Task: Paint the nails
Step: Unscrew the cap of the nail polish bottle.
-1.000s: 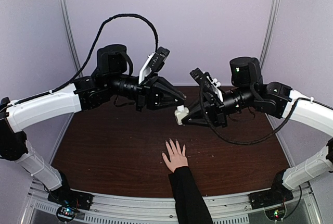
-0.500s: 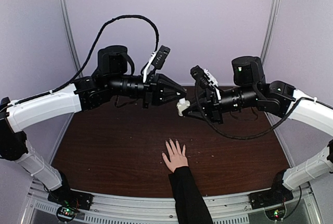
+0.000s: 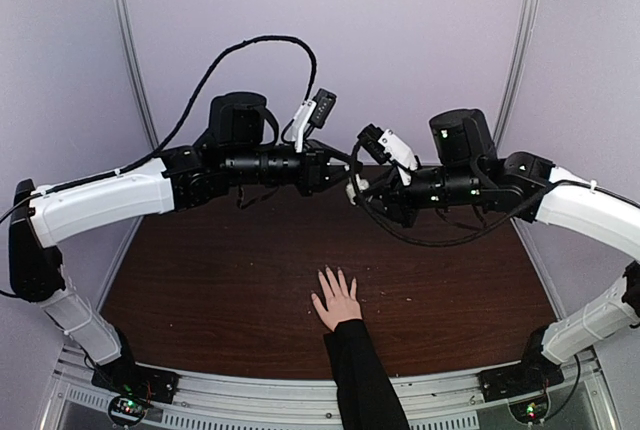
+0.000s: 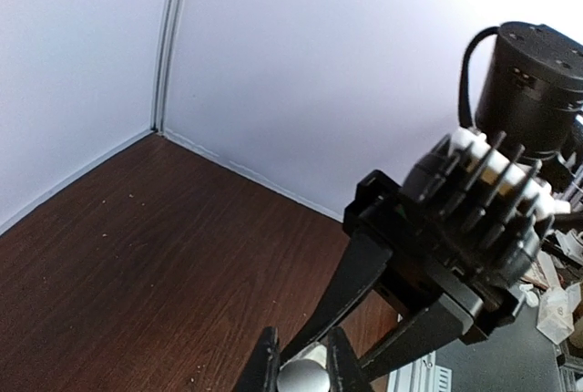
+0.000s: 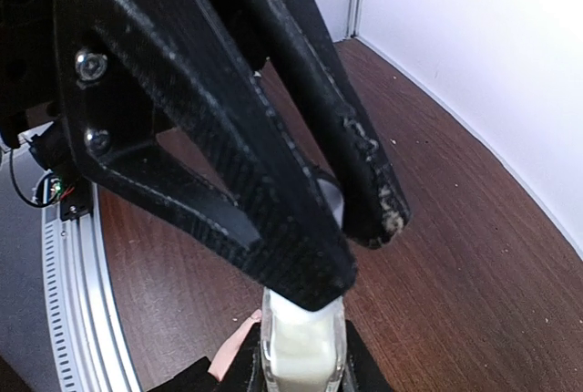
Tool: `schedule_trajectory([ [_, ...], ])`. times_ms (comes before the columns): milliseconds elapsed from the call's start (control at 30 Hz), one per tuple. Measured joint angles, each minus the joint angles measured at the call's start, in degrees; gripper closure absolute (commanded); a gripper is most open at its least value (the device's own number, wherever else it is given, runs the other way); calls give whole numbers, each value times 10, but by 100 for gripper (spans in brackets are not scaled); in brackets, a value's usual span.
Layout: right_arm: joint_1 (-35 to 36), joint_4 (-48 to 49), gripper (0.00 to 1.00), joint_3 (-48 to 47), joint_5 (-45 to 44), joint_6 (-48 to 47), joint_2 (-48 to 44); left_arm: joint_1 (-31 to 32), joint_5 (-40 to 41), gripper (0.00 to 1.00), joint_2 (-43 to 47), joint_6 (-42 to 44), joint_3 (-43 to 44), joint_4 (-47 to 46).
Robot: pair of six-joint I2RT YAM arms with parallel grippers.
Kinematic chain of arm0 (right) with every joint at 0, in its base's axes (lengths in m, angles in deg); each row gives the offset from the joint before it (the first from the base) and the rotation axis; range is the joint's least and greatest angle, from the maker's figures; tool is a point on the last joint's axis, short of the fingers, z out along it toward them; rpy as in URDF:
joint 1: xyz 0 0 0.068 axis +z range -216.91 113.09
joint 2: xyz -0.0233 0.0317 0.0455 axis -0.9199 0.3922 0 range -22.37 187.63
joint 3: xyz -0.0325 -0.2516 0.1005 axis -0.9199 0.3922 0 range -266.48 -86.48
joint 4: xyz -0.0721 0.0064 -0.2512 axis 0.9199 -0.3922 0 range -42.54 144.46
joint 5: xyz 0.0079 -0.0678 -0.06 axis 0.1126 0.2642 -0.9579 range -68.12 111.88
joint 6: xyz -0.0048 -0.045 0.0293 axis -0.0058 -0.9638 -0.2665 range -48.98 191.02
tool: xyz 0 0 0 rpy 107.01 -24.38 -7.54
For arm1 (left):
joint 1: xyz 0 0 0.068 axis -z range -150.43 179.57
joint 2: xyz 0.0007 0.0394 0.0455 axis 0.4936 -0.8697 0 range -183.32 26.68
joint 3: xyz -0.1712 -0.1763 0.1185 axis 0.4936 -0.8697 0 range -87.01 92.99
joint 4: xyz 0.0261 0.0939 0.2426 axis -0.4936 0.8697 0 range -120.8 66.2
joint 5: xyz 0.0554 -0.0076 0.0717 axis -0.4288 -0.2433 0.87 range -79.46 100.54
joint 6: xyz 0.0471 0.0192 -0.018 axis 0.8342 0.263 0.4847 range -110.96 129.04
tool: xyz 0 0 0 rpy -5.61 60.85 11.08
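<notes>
Bottle (image 5: 301, 337) sat clamped in right gripper (image 5: 302, 360) at upper centre, left gripper (image 4: 302, 365) pinched tight on its cap (image 4: 305, 379), likely to unscrew it; spread hand (image 3: 337, 300) lay flat below for paint.

The nails (image 3: 329, 274) were too small to make out from the top view. The right wrist view's bottom edge cut off the bottle (image 5: 302, 342) and most of the hand (image 5: 232, 348) — the 2 fingers (image 5: 273, 182) of the left gripper (image 5: 355, 260) hid the bottle's top. The cap (image 4: 303, 376) sat blurred, half out of the left wrist frame.
</notes>
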Motion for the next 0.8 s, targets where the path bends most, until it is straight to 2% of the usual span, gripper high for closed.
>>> schedule_trajectory([
  [267,2,0,100,-2,-77,-6,20,3,76,99,-22,-53,7,3],
  [333,3,0,100,-3,-84,-11,22,3,86,81,-23,-62,7,4],
  [467,3,-1,100,-3,-85,-15,21,-2,78,59,-20,-69,7,8],
  [667,-7,-4,100,-2,-40,-16,6,-38,10,46,9,-55,2,23],
  [800,-15,-3,100,4,21,-16,-15,-53,-58,45,37,-29,0,26],
])
